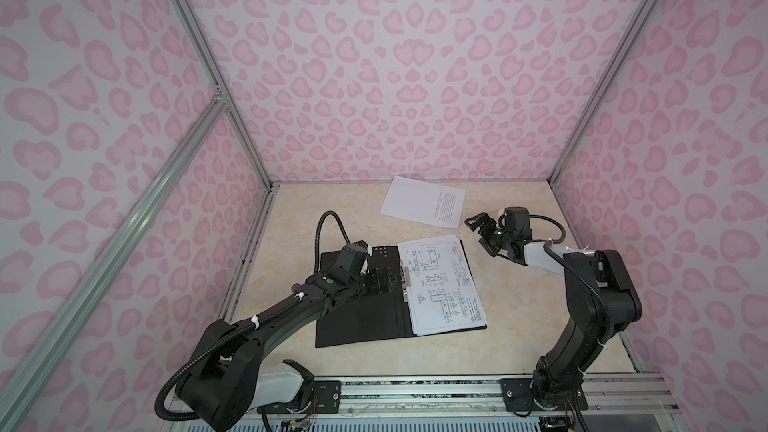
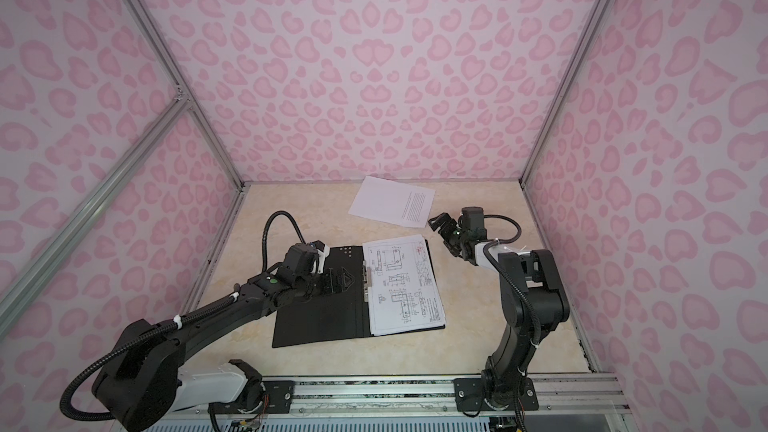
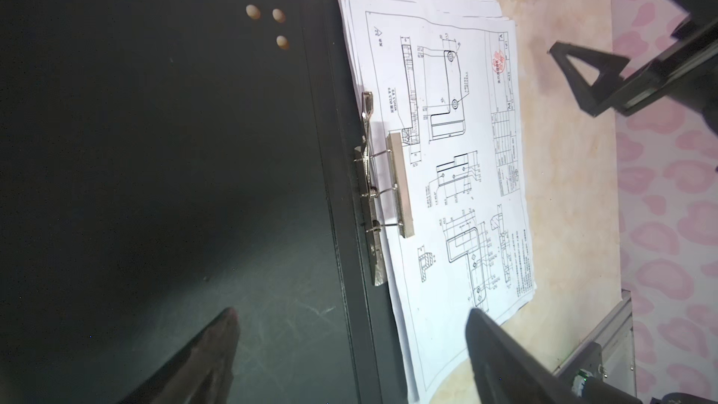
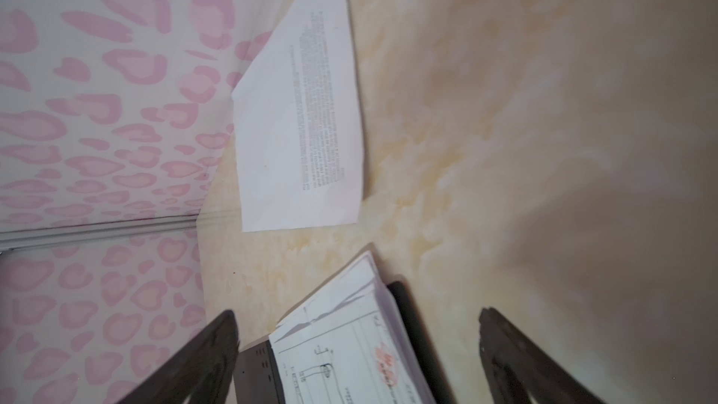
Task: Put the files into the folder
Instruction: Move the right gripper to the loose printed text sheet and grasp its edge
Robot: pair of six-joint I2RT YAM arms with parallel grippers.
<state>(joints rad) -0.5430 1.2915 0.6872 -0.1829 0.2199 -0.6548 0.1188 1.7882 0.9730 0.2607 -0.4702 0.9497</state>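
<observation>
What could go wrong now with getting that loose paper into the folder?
1. The loose sheet lies flat at the far end of the table; the jaws might push or crease it rather than lift it.
2. The clip rests on the stack in the folder, so a new sheet may just lie loose on top.
3. The stack's edges are fanned unevenly and could bend.

One folder [image 1: 359,320] lies open on the worktop [image 1: 519,326]. It has one metal clip [image 3: 400,184] and six round dots [image 3: 252,11] at one corner. It holds one stack of sheets [image 1: 444,288], too many to count exactly. One single sheet [image 1: 422,201] lies by the worktop's far edge.
</observation>
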